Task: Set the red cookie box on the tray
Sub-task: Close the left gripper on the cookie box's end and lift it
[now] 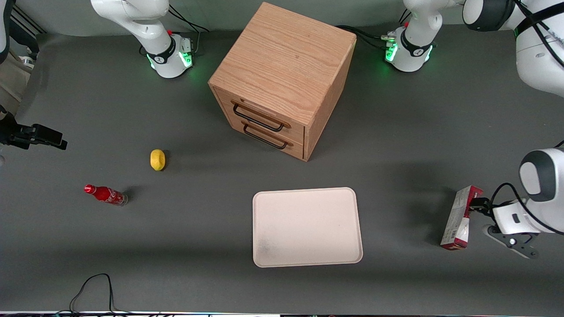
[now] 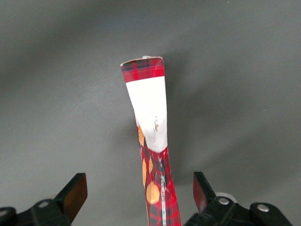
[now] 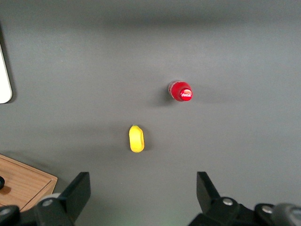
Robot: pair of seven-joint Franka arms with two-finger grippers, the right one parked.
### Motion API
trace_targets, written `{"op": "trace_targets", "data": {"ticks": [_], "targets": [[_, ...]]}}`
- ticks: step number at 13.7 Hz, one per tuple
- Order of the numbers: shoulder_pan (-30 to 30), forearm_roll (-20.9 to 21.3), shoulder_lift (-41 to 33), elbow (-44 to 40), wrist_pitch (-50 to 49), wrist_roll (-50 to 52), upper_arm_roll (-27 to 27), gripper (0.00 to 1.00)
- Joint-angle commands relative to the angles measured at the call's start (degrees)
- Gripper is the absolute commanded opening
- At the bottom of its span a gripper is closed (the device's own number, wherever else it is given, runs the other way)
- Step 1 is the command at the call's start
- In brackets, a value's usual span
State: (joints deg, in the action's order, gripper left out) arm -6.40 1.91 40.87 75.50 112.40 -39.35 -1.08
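Note:
The red cookie box [image 1: 459, 219] stands on a narrow side on the table, toward the working arm's end, apart from the tray. In the left wrist view it shows as a slim red tartan carton with a white panel [image 2: 151, 113]. My left gripper [image 1: 476, 205] is still above the box, and its open fingers [image 2: 75, 192] do not yet straddle the box. The pale cream tray [image 1: 308, 226] lies flat nearer the front camera than the cabinet, with nothing on it.
A wooden drawer cabinet [image 1: 282, 75] stands at the table's middle, with both drawers shut. A yellow lemon [image 1: 157, 159] and a small red cola bottle [image 1: 105, 194] lie toward the parked arm's end. A black cable [image 1: 90, 286] loops at the front edge.

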Motion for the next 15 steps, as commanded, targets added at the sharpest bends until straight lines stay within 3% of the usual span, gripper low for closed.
{"op": "trace_targets", "data": {"ticks": [1, 15], "targets": [[0.3, -0.9, -1.3, 5.7, 5.9, -2.3, 0.3, 1.00], [0.2, -2.6, -1.1, 11.5, 13.3, -2.2, -0.1, 1.00]]}}
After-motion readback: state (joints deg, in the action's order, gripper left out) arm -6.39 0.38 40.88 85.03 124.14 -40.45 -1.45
